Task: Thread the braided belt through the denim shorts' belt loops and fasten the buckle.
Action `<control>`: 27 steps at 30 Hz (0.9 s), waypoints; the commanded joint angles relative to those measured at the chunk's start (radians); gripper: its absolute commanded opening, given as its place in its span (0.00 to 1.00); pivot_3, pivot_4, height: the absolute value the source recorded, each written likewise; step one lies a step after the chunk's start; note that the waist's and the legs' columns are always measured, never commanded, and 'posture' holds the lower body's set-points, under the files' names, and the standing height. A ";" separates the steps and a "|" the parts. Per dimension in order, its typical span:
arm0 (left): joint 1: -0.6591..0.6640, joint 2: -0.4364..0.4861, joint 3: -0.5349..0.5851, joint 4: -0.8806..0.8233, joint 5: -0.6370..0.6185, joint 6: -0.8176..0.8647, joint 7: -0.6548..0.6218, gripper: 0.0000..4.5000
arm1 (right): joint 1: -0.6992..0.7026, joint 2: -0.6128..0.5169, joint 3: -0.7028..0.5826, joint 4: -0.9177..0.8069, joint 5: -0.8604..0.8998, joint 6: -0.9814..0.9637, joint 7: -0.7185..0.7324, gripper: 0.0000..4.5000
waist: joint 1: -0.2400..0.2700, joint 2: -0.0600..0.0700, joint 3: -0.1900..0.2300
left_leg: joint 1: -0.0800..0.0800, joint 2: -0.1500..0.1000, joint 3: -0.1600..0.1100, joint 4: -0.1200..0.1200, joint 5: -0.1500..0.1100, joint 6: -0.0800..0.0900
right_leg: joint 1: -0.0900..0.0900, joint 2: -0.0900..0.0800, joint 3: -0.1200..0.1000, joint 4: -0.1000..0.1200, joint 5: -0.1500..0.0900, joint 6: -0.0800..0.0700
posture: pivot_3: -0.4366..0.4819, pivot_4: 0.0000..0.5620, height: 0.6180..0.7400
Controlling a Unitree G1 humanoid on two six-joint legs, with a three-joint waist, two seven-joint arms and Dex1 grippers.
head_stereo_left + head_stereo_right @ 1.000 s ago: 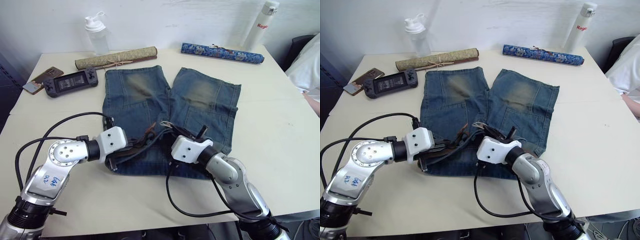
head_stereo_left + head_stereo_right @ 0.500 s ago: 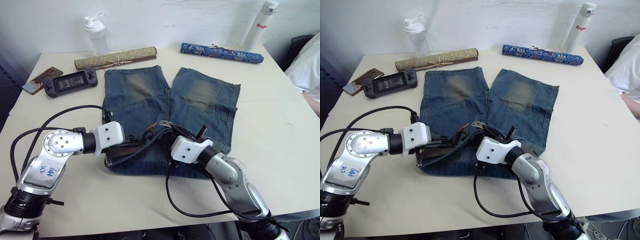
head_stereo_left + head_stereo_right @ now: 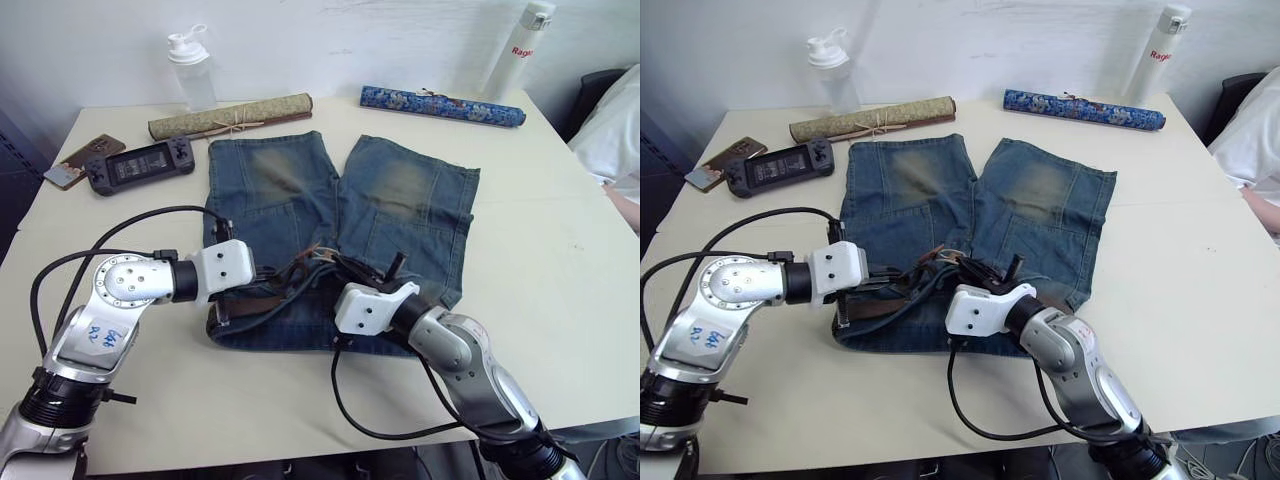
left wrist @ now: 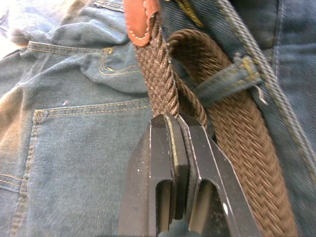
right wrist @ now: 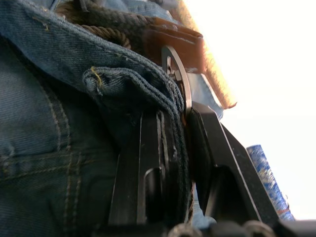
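Pinching the dark-brown braided belt point(image 4: 163, 89) just past a blue denim belt loop point(image 4: 224, 81), the left gripper point(image 4: 175, 121) probably draws it along; the right gripper point(image 5: 173, 123) clamps the faded blue denim shorts' point(image 3: 400, 190) waistband beside the silver buckle point(image 5: 178, 81), likely steadying it.

red lettering, partly legible as "ragi", is printed on the white bottle point(image 3: 519, 48) at the table's far edge.

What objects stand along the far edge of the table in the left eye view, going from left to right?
phone → black handheld game console → clear shaker bottle → rolled tan mat → rolled blue patterned cloth tube → white bottle.
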 commanded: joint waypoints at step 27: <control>0.205 -0.090 0.273 -0.012 -0.118 0.220 0.218 0.00 | 0.083 -0.052 0.069 0.029 0.011 0.055 0.093 0.03 | 0.000 -0.002 -0.001 | 0.000 0.000 -0.001 0.004 -0.001 0.000 | 0.000 -0.001 0.000 0.002 0.000 0.000 | 0.48 0.27 0.82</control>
